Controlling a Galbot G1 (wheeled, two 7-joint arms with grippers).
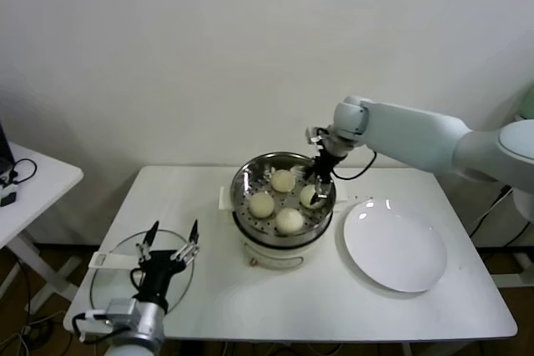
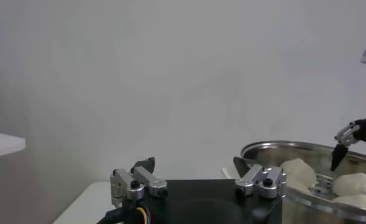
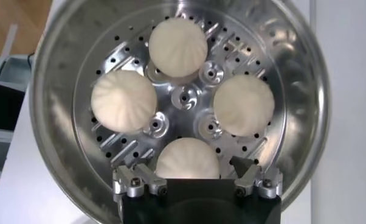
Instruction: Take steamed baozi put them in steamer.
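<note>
Head view — table: a white table [image 1: 250,306] carries the whole set-up.
Head view — steamer: the steamer [image 1: 244,185], a shiny steel basket on a white cooker base, stands near the table's middle.
Head view — steamed baozi: four steamed baozi [image 1: 289,220] lie on the perforated floor inside the basket.
Head view — right gripper: the right gripper [image 1: 317,181] reaches down into the basket's right side, its fingers spread around the bun there.
Head view — left gripper: the left gripper [image 1: 169,240] waits at the table's near left corner, above a flat glass lid [image 1: 107,281], fingers apart and holding nothing.
Head view — plate: a white plate [image 1: 395,245] lies just right of the steamer, bare.
Left wrist view — left gripper: jaws parted [image 2: 194,172]; the steamer's rim [image 2: 274,147] shows beyond them.
Right wrist view — right gripper: fingertips wide apart [image 3: 194,167], flanking the nearest bun [image 3: 187,162] without clamping it.
Right wrist view — steamer: the three other buns sit spaced around the floor's centre [image 3: 186,97].
</note>
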